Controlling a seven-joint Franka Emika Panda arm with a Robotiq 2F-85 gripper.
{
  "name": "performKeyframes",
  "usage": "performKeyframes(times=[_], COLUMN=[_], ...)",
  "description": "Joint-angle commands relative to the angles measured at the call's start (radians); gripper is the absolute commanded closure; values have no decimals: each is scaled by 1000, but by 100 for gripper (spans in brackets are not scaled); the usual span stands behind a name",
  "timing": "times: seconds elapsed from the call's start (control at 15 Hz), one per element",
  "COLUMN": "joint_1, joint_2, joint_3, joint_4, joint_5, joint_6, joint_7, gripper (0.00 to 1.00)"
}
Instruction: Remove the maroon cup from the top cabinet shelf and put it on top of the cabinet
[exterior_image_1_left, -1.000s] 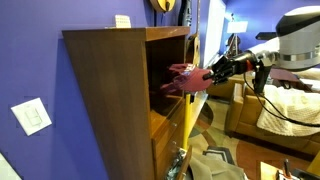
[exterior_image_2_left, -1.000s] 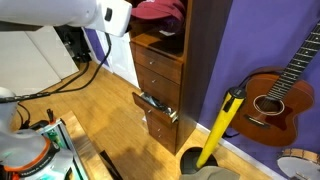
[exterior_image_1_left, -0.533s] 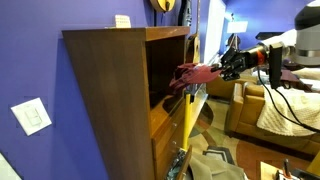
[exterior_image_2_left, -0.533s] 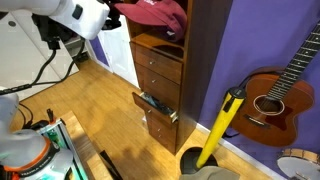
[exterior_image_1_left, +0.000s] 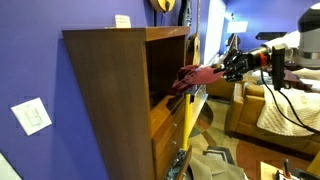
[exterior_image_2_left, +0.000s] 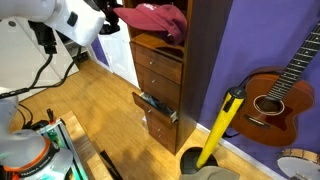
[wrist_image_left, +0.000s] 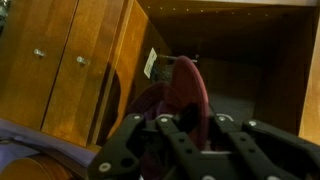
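Purple-walled room, with a wood floor and an acoustic guitar (exterior_image_2_left: 275, 95) leaning near the cabinet (exterior_image_1_left: 105, 90). Found the maroon cup (exterior_image_1_left: 195, 75), in truth a soft fabric cap, at the mouth of the upper compartment, held clear of the top cabinet shelf (exterior_image_2_left: 152, 41) and mostly outside the opening. Hung from the gripper (exterior_image_1_left: 222, 68), with fingers pinched together on the cloth at one edge.

Judged as light, limp and not fragile, so likely to droop and swing during the way up. Better taken at the stiffer brim, or deep on a fold of the crown, than by a thin edge, to avoid slipping out. Had yet to be placed on the flat top, near the small white card (exterior_image_1_left: 122, 20).

Noticed a pale tag (wrist_image_left: 151, 63) in the wrist view, too small to read. Could read no brand or writing anywhere.
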Motion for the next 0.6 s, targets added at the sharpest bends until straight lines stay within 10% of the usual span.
performKeyframes(times=[0.0, 0.53], joint_1=[-51, -87], joint_2=[-23, -47], joint_3=[2, -50], joint_4=[41, 154], joint_5=[-55, -115], joint_6=[58, 259], joint_7=[88, 132], gripper=[98, 98])
